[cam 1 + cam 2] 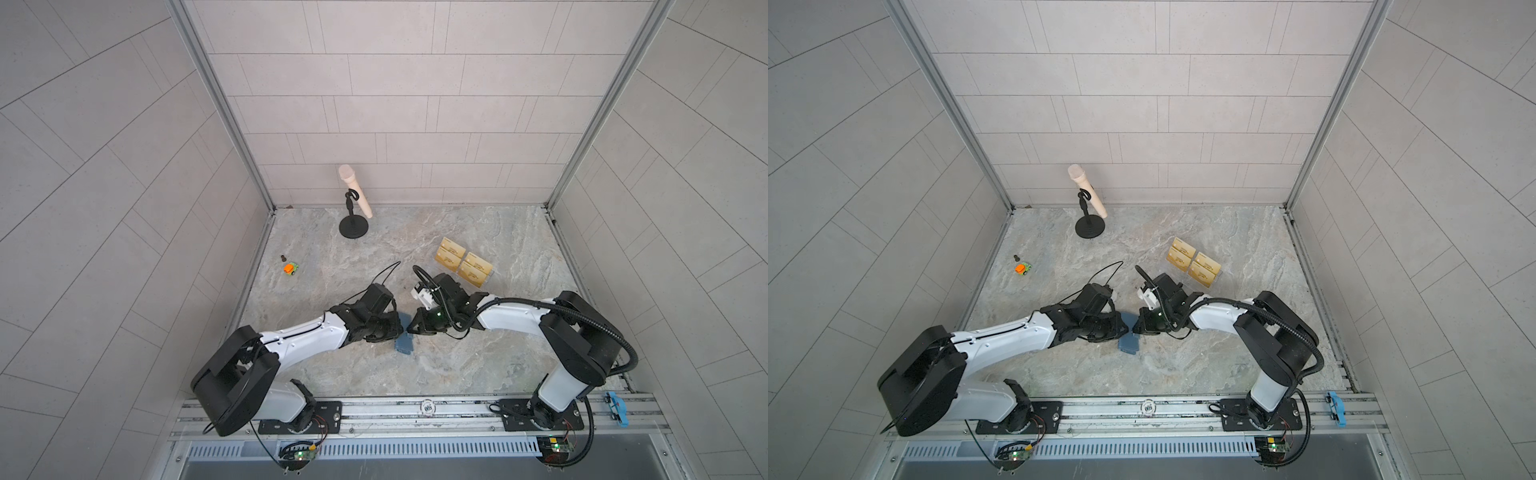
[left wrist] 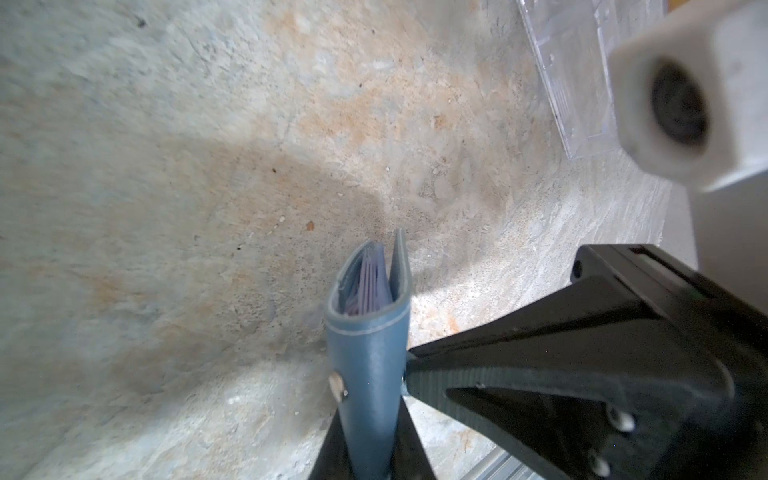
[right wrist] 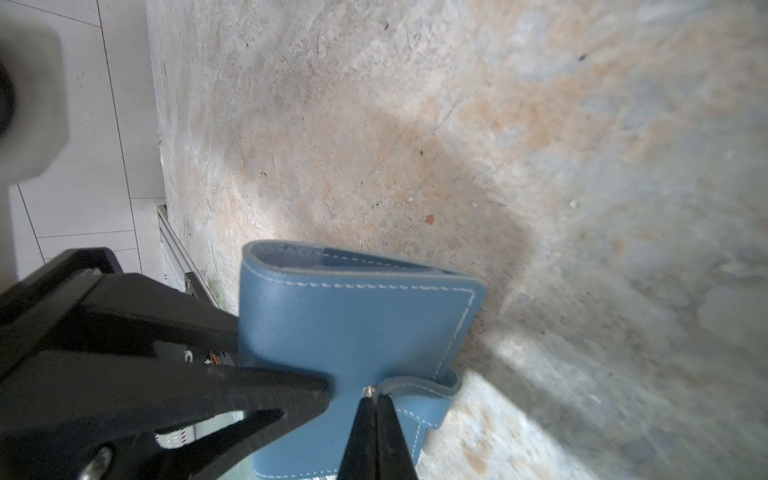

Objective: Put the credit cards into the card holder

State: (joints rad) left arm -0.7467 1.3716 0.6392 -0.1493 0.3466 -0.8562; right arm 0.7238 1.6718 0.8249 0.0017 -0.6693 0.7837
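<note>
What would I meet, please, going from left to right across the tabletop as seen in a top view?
Orange-and-green toy car → microphone stand → card holder → clear stand of gold cards.

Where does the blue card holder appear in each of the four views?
In a top view: the card holder is near the picture's middle, between the left gripper and the right gripper.
In a top view: the card holder, same spot.
Left wrist view: edge-on, clamped in the left gripper.
Right wrist view: cover facing the camera, strap pinched by the right gripper.
Shared landmark: the right gripper's black tip at the card holder.
</note>
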